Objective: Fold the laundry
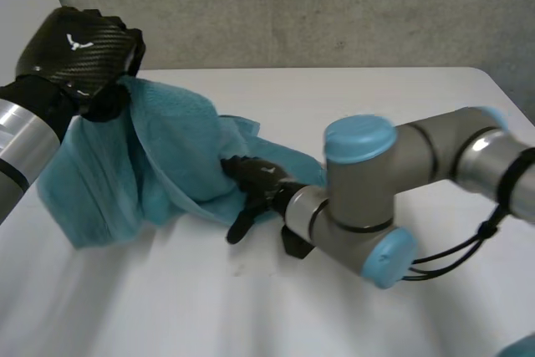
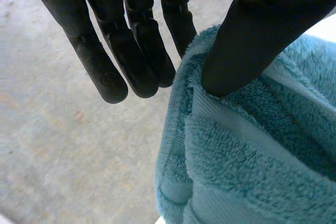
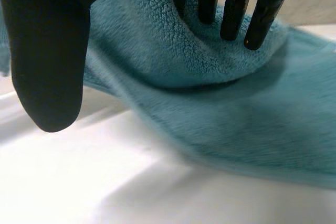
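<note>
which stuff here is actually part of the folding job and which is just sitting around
Part of the job: teal towel; left robot hand, holding up one end of it; right robot hand, pressing on its lower part.
Just there: white table; grey wall behind.

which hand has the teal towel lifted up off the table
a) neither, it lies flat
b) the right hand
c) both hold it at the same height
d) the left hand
d: the left hand is raised and pinches the top edge of the teal towel, which hangs down from it, while the right hand sits low, touching the towel's lower part near the table.
</note>
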Robot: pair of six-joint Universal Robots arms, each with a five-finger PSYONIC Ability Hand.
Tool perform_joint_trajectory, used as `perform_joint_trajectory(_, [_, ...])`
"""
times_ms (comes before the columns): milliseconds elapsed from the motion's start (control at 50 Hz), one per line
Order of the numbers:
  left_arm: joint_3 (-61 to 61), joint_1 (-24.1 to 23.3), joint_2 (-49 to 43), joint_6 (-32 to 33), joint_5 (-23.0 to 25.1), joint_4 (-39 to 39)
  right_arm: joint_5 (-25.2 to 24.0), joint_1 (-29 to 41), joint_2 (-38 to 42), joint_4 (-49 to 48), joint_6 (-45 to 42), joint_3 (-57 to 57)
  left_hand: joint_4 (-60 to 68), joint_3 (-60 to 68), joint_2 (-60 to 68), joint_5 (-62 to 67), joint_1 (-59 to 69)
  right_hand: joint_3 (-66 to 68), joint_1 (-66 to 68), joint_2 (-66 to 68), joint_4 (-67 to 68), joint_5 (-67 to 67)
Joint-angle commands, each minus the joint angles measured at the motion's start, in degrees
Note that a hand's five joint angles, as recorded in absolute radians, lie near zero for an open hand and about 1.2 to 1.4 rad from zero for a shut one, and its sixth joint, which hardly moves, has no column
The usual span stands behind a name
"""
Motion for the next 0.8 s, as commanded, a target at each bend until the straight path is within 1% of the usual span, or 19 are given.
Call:
perform_joint_trajectory(20, [1.16,0.20,-0.03,-0.70,-4.93,0.44,0.51,2.97,6.01,-0.04,1.65,-5.28,11.50,11.74,11.41,15.95,16.17,-2.24,-1.18,-2.37,-3.30,-3.53])
perform_joint_trajectory(100, [2.30,0.29,-0.03,-0.79,-6.25,0.61,1.56,3.23,8.12,-0.04,-0.54,-7.47,11.50,11.74,11.41,15.95,16.17,-1.83,-0.77,-1.96,-2.89,-3.13])
perform_joint_trajectory(120, [2.39,0.20,-0.03,-0.88,-6.43,0.61,3.13,3.23,9.00,-0.04,-1.68,-8.44,11.50,11.74,11.41,15.95,16.17,1.85,2.90,1.71,0.79,0.55])
perform_joint_trajectory(200, [2.30,-0.06,0.24,-2.45,-6.60,0.35,7.78,3.32,10.84,0.13,-3.71,-11.25,11.50,11.74,11.41,15.95,16.17,4.90,5.96,4.77,3.84,3.61])
perform_joint_trajectory(260, [2.04,-0.06,1.11,-4.04,-6.69,0.26,9.29,4.02,12.16,0.22,-3.72,-12.75,11.50,11.74,11.41,15.95,16.17,9.93,10.99,9.80,8.87,8.64])
perform_joint_trajectory(360, [1.78,0.47,2.52,-7.37,-6.87,0.18,9.65,5.16,13.49,0.14,-3.45,-14.33,11.50,11.74,11.41,15.95,16.17,10.30,11.35,10.16,9.23,9.00])
perform_joint_trajectory(460, [1.78,0.56,3.22,-8.26,-7.66,0.17,9.91,6.57,14.89,0.31,-2.93,-16.53,11.50,11.74,11.41,15.95,16.17,11.30,12.36,11.17,10.24,10.00])
perform_joint_trajectory(560, [1.69,0.73,3.40,-8.26,-7.66,0.35,10.00,7.45,15.95,1.19,-2.49,-18.20,11.50,11.74,11.41,15.95,16.17,14.99,16.05,14.86,13.93,13.69])
perform_joint_trajectory(600, [1.51,0.90,3.14,-8.35,-7.57,0.44,10.35,7.80,16.39,1.54,-2.13,-19.25,11.50,11.74,11.41,15.95,16.17,23.54,24.60,23.41,22.48,22.24])
perform_joint_trajectory(620, [1.43,1.08,3.05,-8.35,-7.57,0.44,10.52,7.80,16.56,1.54,-1.96,-19.52,11.50,11.74,11.41,15.95,16.17,31.08,32.13,30.94,30.02,29.78])
perform_joint_trajectory(640, [1.34,1.34,2.88,-8.44,-7.57,0.35,10.96,7.80,16.65,1.54,-1.87,-19.69,11.50,11.74,11.41,15.95,16.17,41.48,42.53,41.34,40.42,40.18])
perform_joint_trajectory(660, [1.16,1.78,2.70,-8.35,-7.57,0.35,12.27,7.80,16.83,1.63,-1.61,-19.69,11.50,11.74,11.41,15.95,16.17,63.56,64.62,63.43,62.50,62.27])
perform_joint_trajectory(680, [0.64,2.74,2.52,-8.44,-7.57,0.44,13.24,7.71,16.74,1.72,-1.43,-19.69,11.50,11.74,11.41,15.95,16.17,67.72,68.78,67.59,66.66,66.42])
perform_joint_trajectory(720, [0.11,3.98,2.44,-8.44,-7.31,0.44,15.70,7.54,16.13,1.72,-1.43,-19.52,11.50,11.74,11.41,15.95,16.17,67.76,68.82,67.63,66.70,66.47])
perform_joint_trajectory(740, [-0.15,5.38,2.35,-8.44,-7.05,0.44,18.15,7.36,15.08,1.80,-1.60,-19.35,11.50,11.74,11.41,15.95,16.17,67.76,68.82,67.63,66.70,66.47])
perform_joint_trajectory(800, [-0.42,7.14,2.17,-8.44,-6.96,0.44,21.68,7.01,11.57,1.89,-2.05,-18.73,11.50,11.74,11.41,15.95,16.17,67.76,68.82,67.63,66.70,66.47])
